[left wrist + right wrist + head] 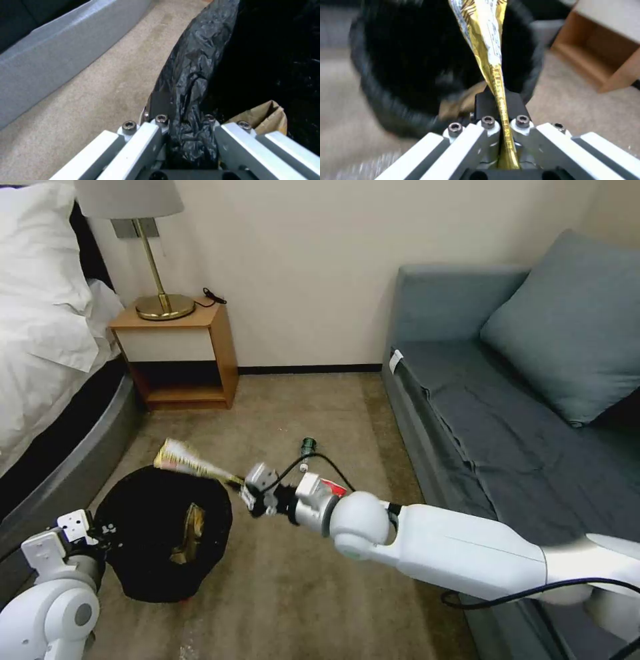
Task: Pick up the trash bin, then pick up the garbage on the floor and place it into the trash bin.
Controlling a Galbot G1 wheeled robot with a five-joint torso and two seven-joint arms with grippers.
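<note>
The right tool [252, 492] is pinched tight on one twisted end of the gold-green snack wrapper [189, 461], which sticks out over the far rim of the trash bin [163, 533]. The left tool [90, 531] is clamped on the bin's glossy black liner [190, 82] at the left rim, holding the bin beside the bed. A tan paper bag [266, 117] already lies inside. A red-white packet [331, 487] and a small bottle [307, 447] lie on the carpet behind the right arm.

Risks, as I judge them: the light wrapper could cling to a finger or catch the rim on release and drop outside, and the liner could slip under the left tool's pull.
</note>
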